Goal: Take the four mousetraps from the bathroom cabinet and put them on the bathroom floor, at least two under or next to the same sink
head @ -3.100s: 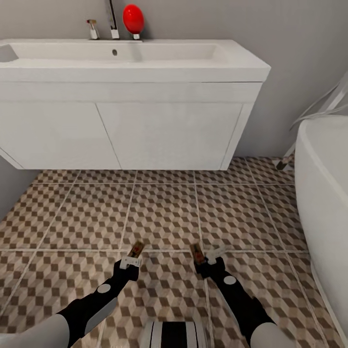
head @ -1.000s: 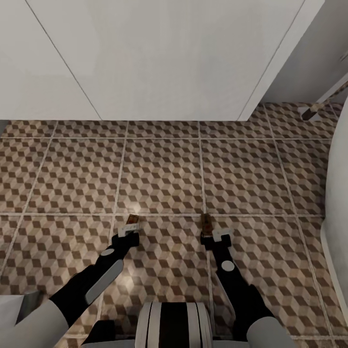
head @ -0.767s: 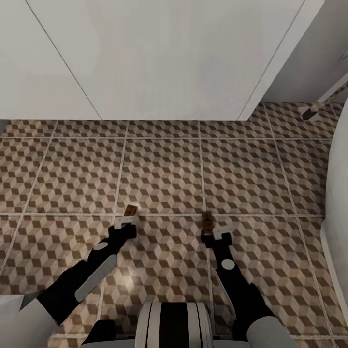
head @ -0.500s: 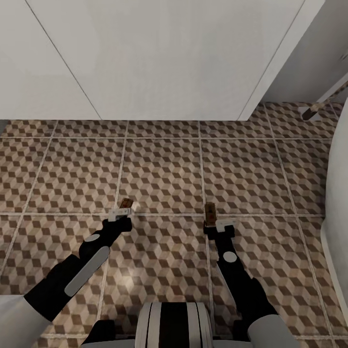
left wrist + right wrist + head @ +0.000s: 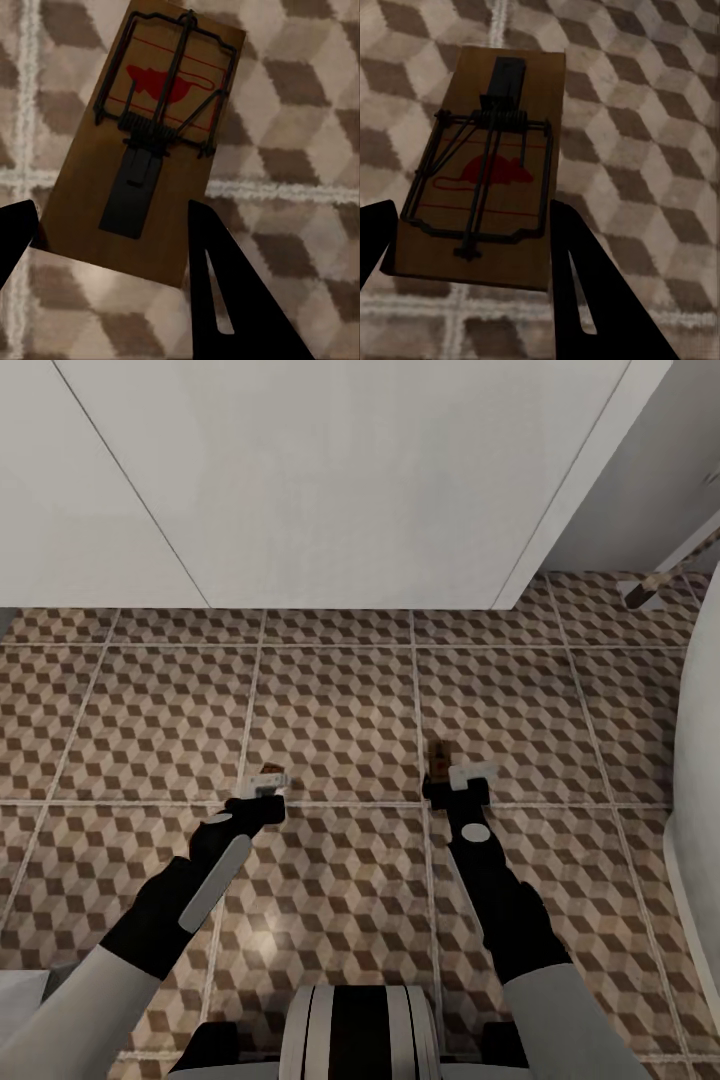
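Down at floor level, just in front of the white wall-hung vanity (image 5: pixel 300 490), both arms are stretched low over the cube-patterned brown, beige and white tiled bathroom floor (image 5: pixel 340 700). Left hand (image 5: pixel 262 784) is clenched on a flat tan wooden mousetrap with black wire and a red mouse mark (image 5: pixel 161 127), gripping it by its near end between the two dark fingers (image 5: pixel 225 292). Right hand (image 5: pixel 455 778) has a second tan wooden mousetrap (image 5: pixel 487 180) pinched the same way, fingers (image 5: pixel 585 292) closed at its near edge. From above, each trap shows as a small brown sliver poking out ahead of its hand, the two well apart, both near the vanity front.

Whether either trap is touching the tiles, I can't tell; the wrist views show them close over the pattern, tilted a little.

Progress, as I read it: two of the four traps have made it to the sink area but neither is let go, so nothing counts as placed. Setting these down here would likely satisfy the beside-the-sink condition. No other traps lie on the tiles in sight, so two look to be left to bring. The vanity's cupboard doors are shut, so their contents can't be seen. A white tub edge (image 5: pixel 700 760) curves in at the side.
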You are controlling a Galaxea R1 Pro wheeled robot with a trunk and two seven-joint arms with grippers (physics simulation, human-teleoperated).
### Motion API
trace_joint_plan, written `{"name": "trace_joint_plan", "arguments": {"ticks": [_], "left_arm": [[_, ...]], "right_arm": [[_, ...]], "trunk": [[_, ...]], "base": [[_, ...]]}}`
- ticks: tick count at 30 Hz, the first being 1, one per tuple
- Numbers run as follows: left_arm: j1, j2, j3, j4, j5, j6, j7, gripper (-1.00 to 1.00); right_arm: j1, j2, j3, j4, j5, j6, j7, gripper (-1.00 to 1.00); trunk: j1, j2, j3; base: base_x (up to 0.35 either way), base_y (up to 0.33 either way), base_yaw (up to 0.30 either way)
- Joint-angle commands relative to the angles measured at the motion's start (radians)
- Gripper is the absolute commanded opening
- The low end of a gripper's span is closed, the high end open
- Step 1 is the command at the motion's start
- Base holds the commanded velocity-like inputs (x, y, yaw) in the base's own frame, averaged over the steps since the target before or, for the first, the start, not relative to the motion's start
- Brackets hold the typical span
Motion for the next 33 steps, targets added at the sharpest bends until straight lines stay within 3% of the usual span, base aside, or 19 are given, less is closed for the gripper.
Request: {"name": "trace_joint_plan", "arguments": {"ticks": [1, 4, 6, 11, 14, 17, 20, 27, 29, 33], "left_arm": [[-0.017, -0.018, 0.001, 0.038, -0.029, 0.004, 0.01, -1.0], [-0.064, -0.053, 0.021, 0.139, -0.076, 0.004, 0.007, -1.0], [-0.121, -0.072, 0.046, 0.265, -0.096, 0.003, 0.004, -1.0], [-0.231, -0.092, 0.064, 0.486, -0.106, -0.027, -0.023, -1.0], [-0.253, -0.106, 0.066, 0.523, -0.109, -0.063, -0.036, -1.0], [-0.26, -0.108, 0.066, 0.504, -0.11, -0.089, -0.041, -1.0], [-0.263, -0.094, 0.066, 0.419, -0.11, -0.094, -0.039, -1.0], [-0.264, -0.073, 0.066, 0.113, -0.112, -0.027, -0.019, -1.0], [-0.264, -0.073, 0.066, 0.079, -0.112, -0.012, 0.02, -1.0], [-0.264, -0.075, 0.059, 0.059, -0.112, -0.002, 0.194, -1.0]], "right_arm": [[-0.016, 0.003, 0.002, 0.002, 0.005, 0.014, -0.002, -1.0], [-0.049, 0.013, 0.002, 0.014, 0.005, 0.021, -0.002, -1.0], [-0.08, 0.019, 0.002, 0.044, 0.005, 0.024, -0.001, -1.0], [-0.161, 0.022, 0.002, 0.176, 0.006, 0.025, -0.002, -1.0], [-0.243, 0.023, 0.002, 0.291, 0.005, 0.022, -0.002, -1.0], [-0.312, 0.024, 0.002, 0.379, 0.004, 0.017, -0.002, -1.0], [-0.34, 0.026, 0.001, 0.412, 0.002, 0.011, 0.0, -1.0], [-0.352, 0.03, 0.001, 0.427, 0.0, -0.016, 0.003, -1.0], [-0.352, 0.03, 0.001, 0.427, 0.0, -0.017, 0.003, -1.0], [-0.352, 0.029, 0.003, 0.424, 0.001, -0.02, 0.005, -1.0]], "trunk": [[0.0, 0.0, -0.001], [0.0, 0.0, -0.001], [0.0, 0.0, -0.001], [0.0, 0.0, -0.001], [0.0, 0.0, -0.001], [0.0, 0.0, -0.001], [0.0, 0.0, -0.001], [0.0, 0.0, -0.001], [0.0, 0.0, -0.001], [0.0, 0.0, -0.001]], "base": [[0.0, 0.0, 0.0], [0.0, 0.0, 0.0], [0.0, 0.0, 0.0], [0.0, 0.0, 0.0], [0.0, 0.0, 0.0], [0.0, 0.0, 0.0], [0.0, 0.0, 0.0], [0.0, 0.0, 0.0], [0.0, 0.0, 0.0], [0.0, 0.0, 0.0]]}}
